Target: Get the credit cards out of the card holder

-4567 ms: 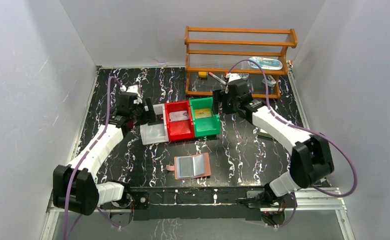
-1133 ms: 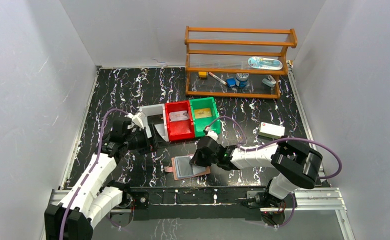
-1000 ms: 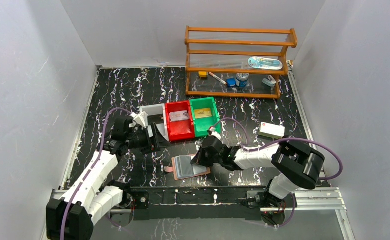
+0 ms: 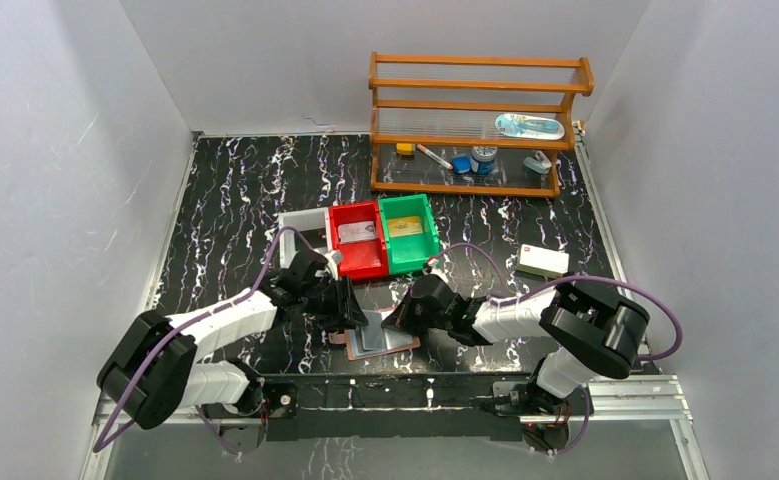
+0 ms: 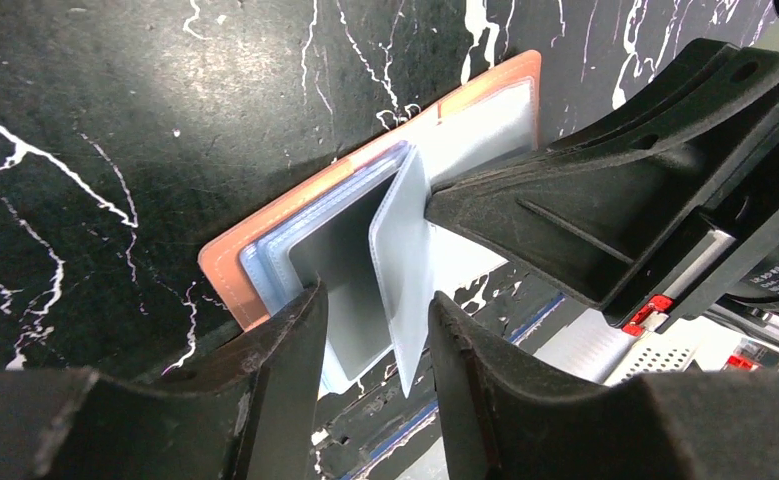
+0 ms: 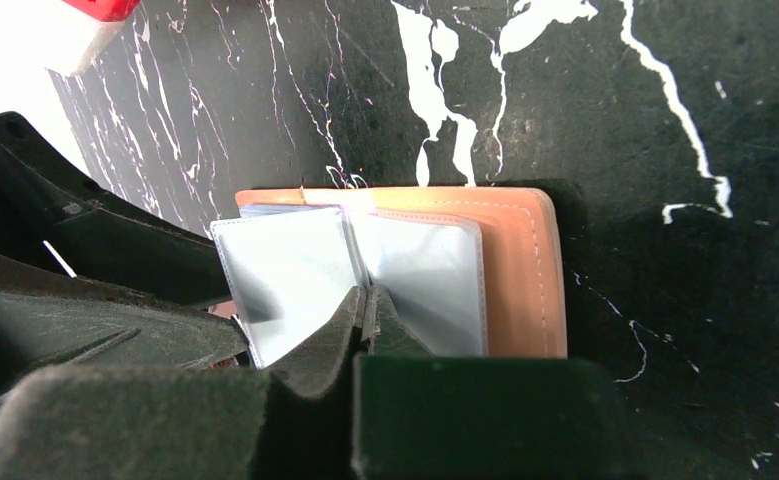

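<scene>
The reddish-brown card holder (image 4: 405, 343) lies open near the table's front edge, its pale clear pockets facing up. My right gripper (image 6: 365, 300) is shut, its tips pressed on the centre fold between the two pockets of the card holder (image 6: 520, 270). One clear pocket leaf (image 5: 405, 270) stands up from the card holder (image 5: 230, 260). My left gripper (image 5: 375, 330) is open and straddles that leaf from the left side; a gap shows beside it. No credit card shows in the pocket behind. In the top view, the left gripper (image 4: 357, 318) and right gripper (image 4: 393, 322) meet over the holder.
A white bin (image 4: 300, 222), a red bin (image 4: 350, 262) and a green bin (image 4: 415, 258) stand in a row behind the holder; the red and green ones each hold a card. A white box (image 4: 543, 262) lies right. A wooden shelf (image 4: 480, 120) stands at the back.
My left arm has swung from beside the white bin to the card holder, its jaws narrowing. A pocket leaf now stands between them. The right gripper has come down onto the fold.
</scene>
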Robot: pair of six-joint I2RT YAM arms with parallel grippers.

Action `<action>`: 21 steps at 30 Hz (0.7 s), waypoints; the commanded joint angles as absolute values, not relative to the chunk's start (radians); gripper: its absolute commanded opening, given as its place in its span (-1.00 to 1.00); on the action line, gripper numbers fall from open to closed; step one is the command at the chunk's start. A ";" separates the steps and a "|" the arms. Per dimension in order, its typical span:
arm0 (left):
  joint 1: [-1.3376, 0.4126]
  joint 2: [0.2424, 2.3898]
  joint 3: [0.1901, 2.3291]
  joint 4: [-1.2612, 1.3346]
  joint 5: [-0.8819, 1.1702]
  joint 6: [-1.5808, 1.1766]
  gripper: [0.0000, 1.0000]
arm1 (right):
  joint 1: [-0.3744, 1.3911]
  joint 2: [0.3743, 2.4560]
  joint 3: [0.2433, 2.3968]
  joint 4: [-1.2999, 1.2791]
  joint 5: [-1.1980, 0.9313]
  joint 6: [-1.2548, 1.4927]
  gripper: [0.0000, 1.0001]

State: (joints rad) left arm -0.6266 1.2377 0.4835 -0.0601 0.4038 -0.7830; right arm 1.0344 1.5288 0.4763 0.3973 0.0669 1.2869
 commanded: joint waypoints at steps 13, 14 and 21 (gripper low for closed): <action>-0.652 1.289 0.491 0.082 0.581 -0.807 -0.27 | 1.023 1.565 0.483 0.291 0.081 1.280 -0.95; -0.658 1.296 0.493 0.084 0.585 -0.804 -0.33 | 1.023 1.562 0.485 0.291 0.082 1.278 -0.94; -0.663 1.308 0.509 0.021 0.509 -0.777 -0.76 | 1.023 1.527 0.529 0.265 0.077 1.243 -0.57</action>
State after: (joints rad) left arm -0.6579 1.3083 0.4843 0.0544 0.5262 -0.7967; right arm 1.0267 1.5349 0.4938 0.3748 0.0471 1.2976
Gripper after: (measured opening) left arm 0.155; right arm 0.141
